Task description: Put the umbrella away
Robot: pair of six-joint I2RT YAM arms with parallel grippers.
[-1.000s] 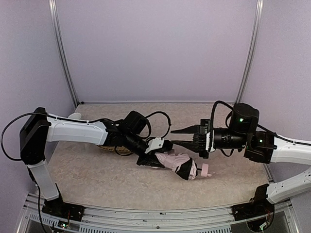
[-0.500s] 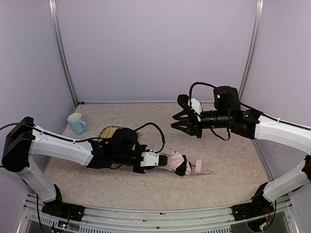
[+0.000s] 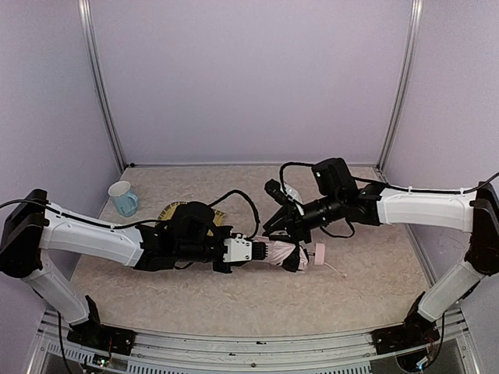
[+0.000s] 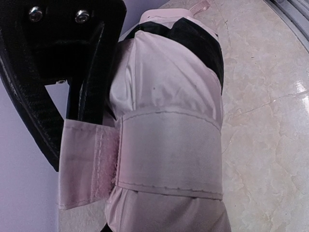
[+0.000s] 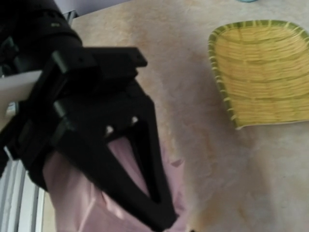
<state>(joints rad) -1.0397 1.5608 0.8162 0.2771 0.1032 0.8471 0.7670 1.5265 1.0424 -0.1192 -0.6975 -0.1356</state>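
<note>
Since the earlier frame the right gripper (image 3: 279, 231) has swung down and in from well above the table to sit right on top of the umbrella (image 3: 282, 253); the left arm has barely moved. In the top view the left gripper (image 3: 256, 251) is clamped on the folded umbrella low over the table (image 3: 374, 280), its long axis running left to right with the handle (image 3: 318, 253) pointing to the robot's right. The tray (image 3: 173, 209) is behind the left arm. In the left wrist view one finger (image 4: 84, 82) presses against the umbrella (image 4: 169, 145), which is strapped shut. In the right wrist view the fingers (image 5: 130, 183) overlap pink fabric (image 5: 72, 198), with the tray (image 5: 260, 72) off beyond. We cannot tell if those jaws are pinching or free. We judge the right arm to be nearer the handle end.
</note>
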